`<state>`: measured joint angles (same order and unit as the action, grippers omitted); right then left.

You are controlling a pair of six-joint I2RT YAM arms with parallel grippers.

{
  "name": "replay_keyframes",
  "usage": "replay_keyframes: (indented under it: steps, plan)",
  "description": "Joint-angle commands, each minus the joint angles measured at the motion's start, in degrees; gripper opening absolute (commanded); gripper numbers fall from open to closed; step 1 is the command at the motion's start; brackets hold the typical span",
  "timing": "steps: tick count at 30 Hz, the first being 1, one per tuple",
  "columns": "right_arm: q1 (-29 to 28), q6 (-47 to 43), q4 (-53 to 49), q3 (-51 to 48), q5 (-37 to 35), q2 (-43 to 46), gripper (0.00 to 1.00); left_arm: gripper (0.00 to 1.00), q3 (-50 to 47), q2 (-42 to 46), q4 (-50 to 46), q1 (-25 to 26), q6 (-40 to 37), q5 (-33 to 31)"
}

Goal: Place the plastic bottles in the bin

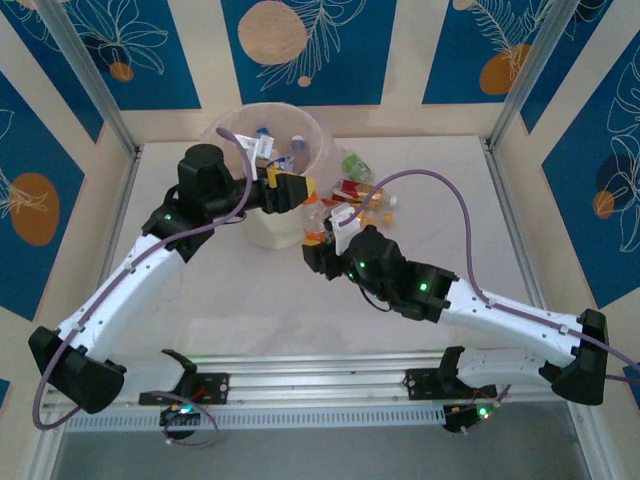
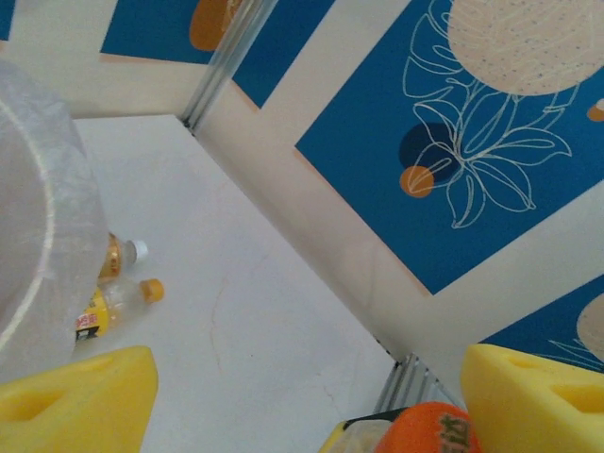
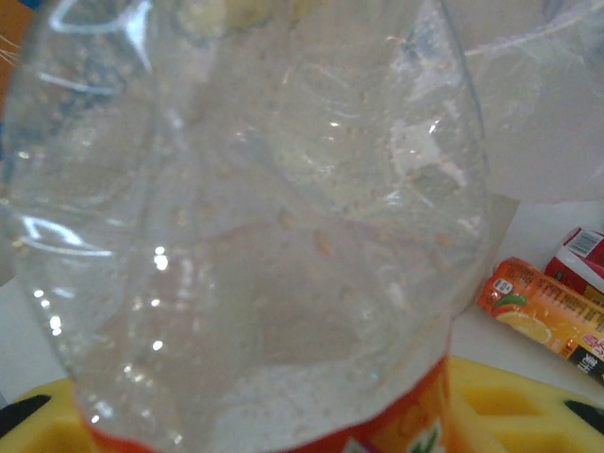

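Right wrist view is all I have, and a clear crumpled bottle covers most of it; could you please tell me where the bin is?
Observer: The large round translucent pale bin stands just left of and beyond your clear crushed plastic bottle with the orange label, which the right fingers grip.
Operator: Is anything inside it?
Observer: Yes, several blue-labelled clear bottles.
Operator: Where is the other arm?
Observer: The left gripper is by the bin's right side, fingers apart.
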<state>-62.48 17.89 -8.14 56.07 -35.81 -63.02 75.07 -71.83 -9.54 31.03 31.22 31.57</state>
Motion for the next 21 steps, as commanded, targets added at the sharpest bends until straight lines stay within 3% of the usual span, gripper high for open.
replay_keyframes:
  steps: [1, 9, 15, 21]
  plan:
    - [0.66, -1.53, 2.82, 0.40, -0.60, -0.40, 0.46, 0.85, 1.98, -0.07, 2.58, 0.94, -1.47, 4.06]
    - [1.83, -0.45, 2.96, 0.79, 0.17, -0.70, 0.46, 0.83, 1.42, 1.18, 1.93, 1.05, -2.31, 4.61]
    - [2.46, -0.14, 3.04, 1.54, 0.87, -0.75, 0.47, 0.71, 0.73, 0.24, 1.40, 1.64, -2.44, 6.85]
    - [3.28, 0.65, 2.68, 2.02, 1.36, -1.27, 0.47, 0.65, 1.39, -0.93, 1.52, 2.76, -2.96, 9.27]
